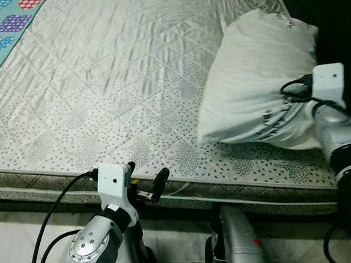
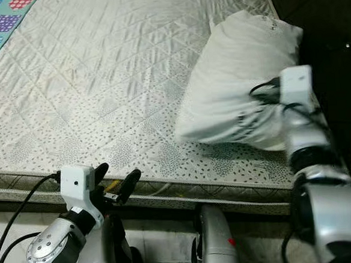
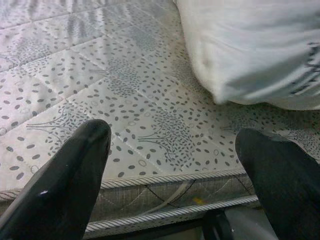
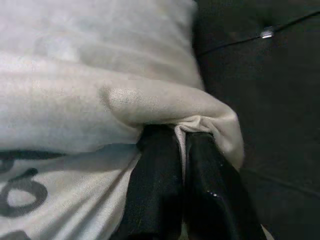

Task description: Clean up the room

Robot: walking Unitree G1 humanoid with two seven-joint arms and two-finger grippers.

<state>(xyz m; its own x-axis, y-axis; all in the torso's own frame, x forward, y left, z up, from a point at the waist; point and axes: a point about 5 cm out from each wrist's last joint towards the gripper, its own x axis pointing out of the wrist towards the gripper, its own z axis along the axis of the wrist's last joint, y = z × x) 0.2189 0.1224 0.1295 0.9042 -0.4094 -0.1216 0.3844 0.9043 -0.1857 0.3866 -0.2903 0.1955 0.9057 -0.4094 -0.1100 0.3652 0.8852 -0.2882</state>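
A white pillow (image 1: 256, 83) with black print lies tilted at the right side of the quilted grey mattress (image 1: 118, 81). My right gripper (image 4: 181, 150) is shut on a fold of the pillow's cloth (image 4: 200, 122) at its right edge, next to the dark headboard. My left gripper (image 1: 147, 178) hovers open at the mattress's front edge, to the left of the pillow, with nothing between its fingers (image 3: 75, 170).
A colourful play mat (image 1: 2, 29) lies on the mattress at the far left. A dark padded headboard (image 2: 330, 24) rises on the right. Pale floor tiles (image 1: 15, 251) and my silver legs (image 1: 237, 241) are below the mattress edge.
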